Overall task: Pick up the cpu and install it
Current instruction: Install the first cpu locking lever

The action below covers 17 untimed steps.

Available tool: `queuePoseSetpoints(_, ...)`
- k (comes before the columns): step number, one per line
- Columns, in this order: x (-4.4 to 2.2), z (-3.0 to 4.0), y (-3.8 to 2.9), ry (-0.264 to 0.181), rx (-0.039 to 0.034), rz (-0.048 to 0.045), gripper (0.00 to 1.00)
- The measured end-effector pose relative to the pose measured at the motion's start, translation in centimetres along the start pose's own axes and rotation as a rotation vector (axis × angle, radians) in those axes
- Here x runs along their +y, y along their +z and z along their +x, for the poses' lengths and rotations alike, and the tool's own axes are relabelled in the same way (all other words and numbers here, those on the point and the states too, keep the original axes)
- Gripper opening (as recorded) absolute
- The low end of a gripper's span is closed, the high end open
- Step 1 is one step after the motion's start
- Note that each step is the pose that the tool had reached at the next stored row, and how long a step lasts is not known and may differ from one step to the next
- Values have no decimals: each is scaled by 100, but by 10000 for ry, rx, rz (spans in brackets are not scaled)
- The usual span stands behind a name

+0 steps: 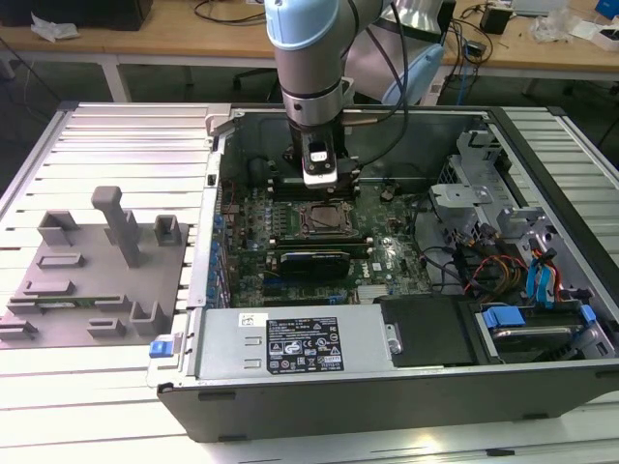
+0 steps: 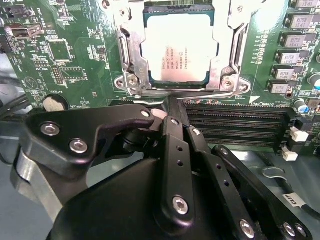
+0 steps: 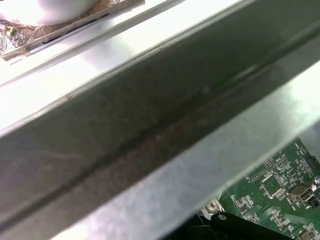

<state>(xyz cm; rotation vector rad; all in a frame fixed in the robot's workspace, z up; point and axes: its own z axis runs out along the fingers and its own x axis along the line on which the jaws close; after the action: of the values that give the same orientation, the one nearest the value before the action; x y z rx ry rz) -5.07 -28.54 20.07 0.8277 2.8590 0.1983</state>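
The hand [image 2: 170, 104] has its fingers pressed together with nothing seen between them. Their tip sits low over the motherboard [image 2: 65, 55], just beside one edge of the socket frame [image 2: 129, 60] and at the thin latch wire [image 2: 205, 93] running along it; whether they touch cannot be told. The cpu [image 2: 179, 47] lies flat inside that frame, silvery top up, apart from the hand.

In the exterior view the hand [image 1: 322, 186] hangs inside the open computer case [image 1: 387, 396]. The case lies on the slatted tabletop [image 1: 116, 135], from its middle toward the exterior view's right edge. A grey fixture plate [image 1: 97, 280] sits near the opposite edge.

Judged from this, the pick and the placing are done, and the work stands at seating or latching the chip. Any move here calls for small, straight motion. The memory slots [image 2: 235, 125] lie just beside the fingers, and the frame's raised sides stand close. In the first wrist view the case wall [image 3: 150, 125] runs near the wrist. Open room lies upward.
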Motion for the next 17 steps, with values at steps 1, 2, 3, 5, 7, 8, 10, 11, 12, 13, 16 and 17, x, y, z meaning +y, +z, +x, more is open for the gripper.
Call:
queuePoseSetpoints(1, 0, 0, 0, -1, 0, 3, 11)
queuePoseSetpoints(2, 0, 0, 1, -2, -1, 5, 11)
queuePoseSetpoints(3, 0, 0, 2, -3, -3, 9, 11)
queuePoseSetpoints(5, 0, 0, 4, -5, -7, 14, 11)
queuePoseSetpoints(7, -1, 0, 4, -4, -10, 19, 11)
queuePoseSetpoints(8, -1, 0, 5, -5, -11, 20, 11)
queuePoseSetpoints(10, -7, -3, 5, -4, -11, 19, 11)
queuePoseSetpoints(11, -11, -6, 4, -6, -12, 22, 11)
queuePoseSetpoints(12, -15, -9, 3, -5, -12, 21, 11)
queuePoseSetpoints(13, -19, -11, 3, -5, -11, 22, 11)
queuePoseSetpoints(16, -21, -13, 1, -4, -12, 21, 11)
queuePoseSetpoints(17, -22, -13, 1, -4, -12, 20, 11)
